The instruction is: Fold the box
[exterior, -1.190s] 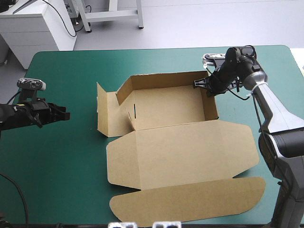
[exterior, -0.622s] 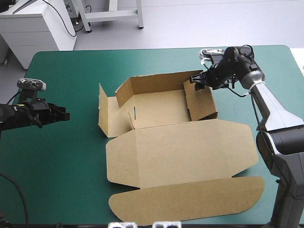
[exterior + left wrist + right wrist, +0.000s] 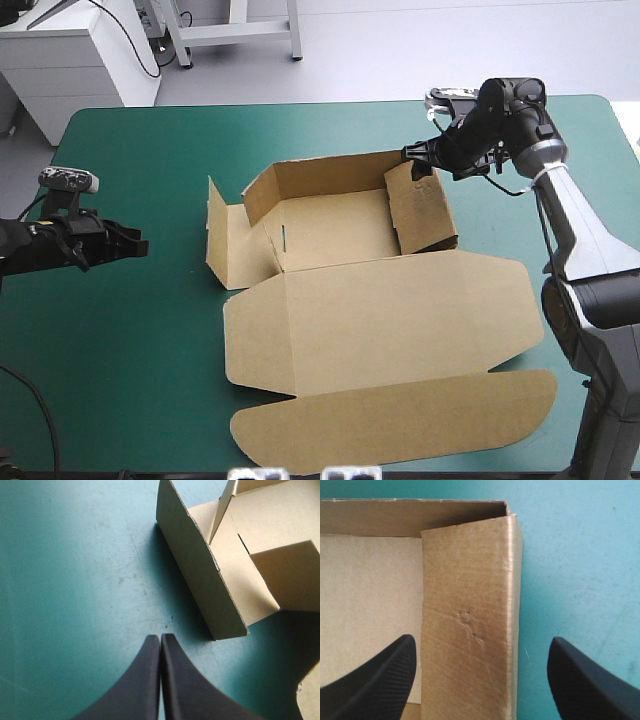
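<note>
**Box part-raised at table centre; right gripper open at its right wall, left gripper closed and clear**

The table, under a teal-green cover, carries the brown box at its middle. The box is a part-formed tray. Its far wall stands, its right end panel leans inward over the floor, and its left end flap stands splayed outward. The lid lies flat toward the near edge.

The right arm reaches in along the table's right side and bends at the wrist. The right gripper points leftward at the box's far right corner. Its black fingers stand wide apart with the right end panel between them. Whether they touch the board cannot be told.

The left arm is held well above the table at its left edge. The left gripper points toward the left end flap and is well apart from it, over bare cover. Its fingers are pressed together into one point.
</note>
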Robot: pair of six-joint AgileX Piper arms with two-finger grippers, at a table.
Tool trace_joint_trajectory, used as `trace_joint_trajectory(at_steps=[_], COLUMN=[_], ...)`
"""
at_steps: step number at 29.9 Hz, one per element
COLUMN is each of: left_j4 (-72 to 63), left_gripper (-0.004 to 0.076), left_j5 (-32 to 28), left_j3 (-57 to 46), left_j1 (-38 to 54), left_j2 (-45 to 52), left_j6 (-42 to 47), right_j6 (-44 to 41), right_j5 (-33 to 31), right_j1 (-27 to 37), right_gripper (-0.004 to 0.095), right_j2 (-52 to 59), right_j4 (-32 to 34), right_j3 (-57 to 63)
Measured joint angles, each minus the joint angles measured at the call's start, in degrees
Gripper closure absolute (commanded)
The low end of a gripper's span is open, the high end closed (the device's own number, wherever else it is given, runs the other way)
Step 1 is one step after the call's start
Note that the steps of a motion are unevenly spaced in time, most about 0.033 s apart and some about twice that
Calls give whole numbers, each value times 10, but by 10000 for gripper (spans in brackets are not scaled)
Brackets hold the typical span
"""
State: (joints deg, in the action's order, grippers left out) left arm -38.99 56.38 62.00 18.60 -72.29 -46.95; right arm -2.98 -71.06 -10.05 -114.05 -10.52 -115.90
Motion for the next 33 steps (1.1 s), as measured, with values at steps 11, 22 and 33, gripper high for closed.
trace_joint_trajectory(at_steps=[11,22,33], left_j4=[-2,-18,-52], left_gripper=[732,732,732], left_j5=[16,17,16], left_j3=[0,0,0], left_j1=[0,0,0], left_j2=[0,0,0], left_j6=[0,0,0], right_j6=[1,18,18], right_j5=[1,2,47], right_j1=[0,-1,-11], right_gripper=[230,234,388], right_j2=[36,63,63], right_j4=[5,0,1], right_j3=[67,146,226])
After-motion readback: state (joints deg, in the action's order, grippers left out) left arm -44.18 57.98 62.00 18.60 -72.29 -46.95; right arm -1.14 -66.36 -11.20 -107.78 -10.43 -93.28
